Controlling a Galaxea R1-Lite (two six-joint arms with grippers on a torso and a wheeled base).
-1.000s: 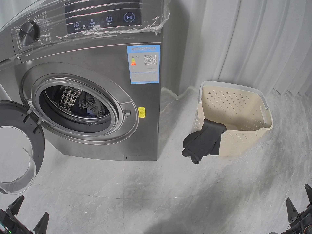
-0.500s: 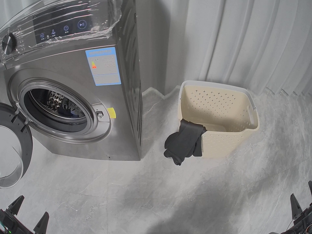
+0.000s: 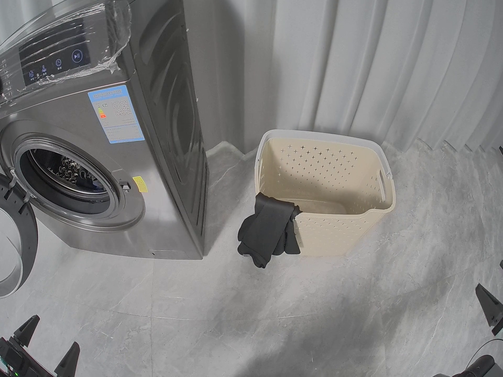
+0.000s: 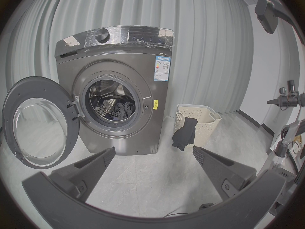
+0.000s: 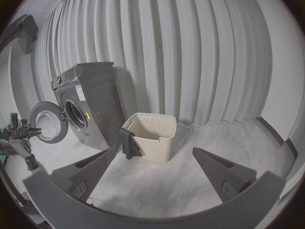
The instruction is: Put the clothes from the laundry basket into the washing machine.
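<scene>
1. The washing machine (image 3: 157,132) is a grey front-loader standing at the far left, with its back close to the pleated curtain (image 3: 367,53). Clear film (image 3: 112,37) covers its control panel.
2. The round door (image 4: 41,88) is swung wide open to the left, so the drum mouth is uncovered.
3. The left wrist view shows dark clothes (image 4: 122,109) heaped low inside the drum.
4. The laundry basket (image 3: 335,234) is cream with perforated walls. It stands upright on the grey floor (image 3: 262,315), to the right of the machine, near it but not touching, and just in front of the curtain.
5. A dark garment (image 3: 267,229) is draped over the basket's near-left rim corner. A short part lies inside and the larger part hangs down the outer wall, with its lower end down at floor level.
6. The left gripper (image 4: 152,151) sits low at the near left with its claw spread wide and nothing between the fingers. It faces the open drum and is well apart from both machine and basket.
7. The right gripper (image 5: 154,151) sits low at the near right, its claw also wide and empty. It faces the basket and the hanging garment and is well apart from both.
</scene>
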